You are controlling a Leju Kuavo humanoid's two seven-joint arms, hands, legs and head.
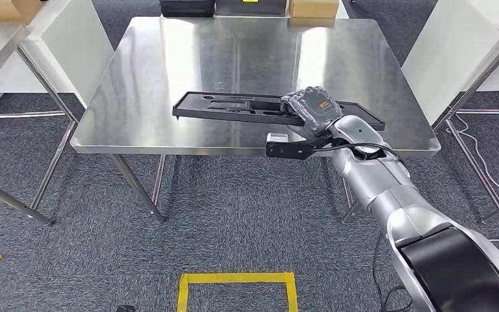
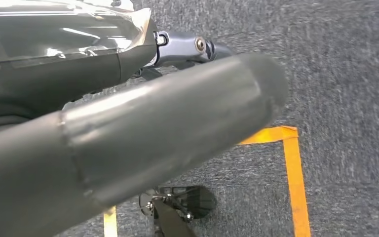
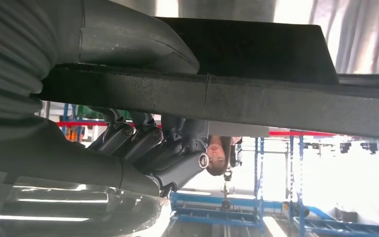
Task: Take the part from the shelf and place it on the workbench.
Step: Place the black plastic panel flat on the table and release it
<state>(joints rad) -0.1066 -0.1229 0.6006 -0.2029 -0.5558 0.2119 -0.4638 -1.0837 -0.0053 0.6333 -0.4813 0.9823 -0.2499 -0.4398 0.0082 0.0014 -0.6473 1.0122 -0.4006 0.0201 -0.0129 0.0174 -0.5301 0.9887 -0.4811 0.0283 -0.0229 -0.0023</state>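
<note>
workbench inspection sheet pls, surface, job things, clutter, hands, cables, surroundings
surface: steel workbench, shiny and bare around the part.
job's things: long black part over the near half of the workbench, gripped just right of its middle; whether it rests flat cannot be told.
clutter: cardboard box and dark cases at the far edge.
hands: right hand grips the part, thumb on one face and fingers on the other. Left hand hangs over the carpet, its fingers unclear.
cables: black cable along the right wrist; white cord on the floor at right.
surroundings: grey carpet with yellow floor tape; other steel tables either side.
</note>
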